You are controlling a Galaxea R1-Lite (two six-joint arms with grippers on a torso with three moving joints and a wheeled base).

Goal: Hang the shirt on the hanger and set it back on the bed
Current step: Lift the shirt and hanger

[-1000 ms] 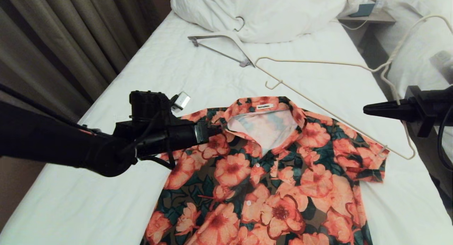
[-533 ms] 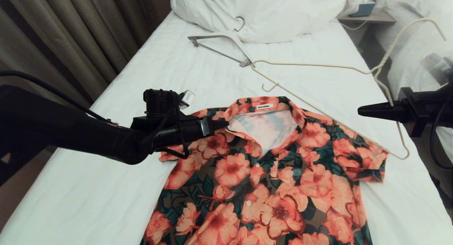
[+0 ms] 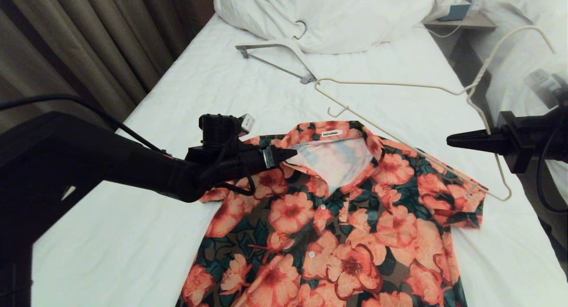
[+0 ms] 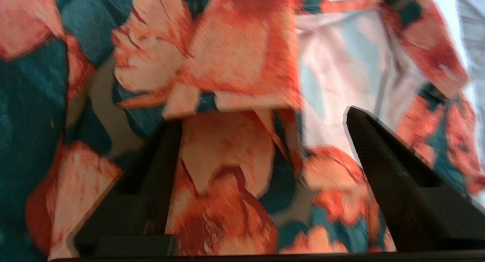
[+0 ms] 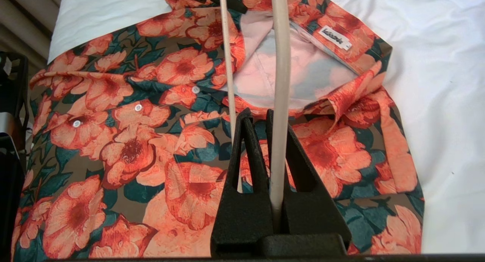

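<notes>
Right pincer (image 3: 450, 140) clamps hanger (image 3: 399, 83) above white-sheeted bed (image 3: 111, 236), curtains (image 3: 88, 45) alongside.

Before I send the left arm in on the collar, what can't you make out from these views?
- Head view: the left gripper fingertips merge into one dark shape; whether they touch the shirt is unclear.
- Left wrist view: cloth under the open fingers is blurred, so collar layers are indistinct.
- Head view: shirt hem is cut off by the bottom edge.
- Right wrist view: the right gripper hides part of the hanger wire behind its grip.
</notes>
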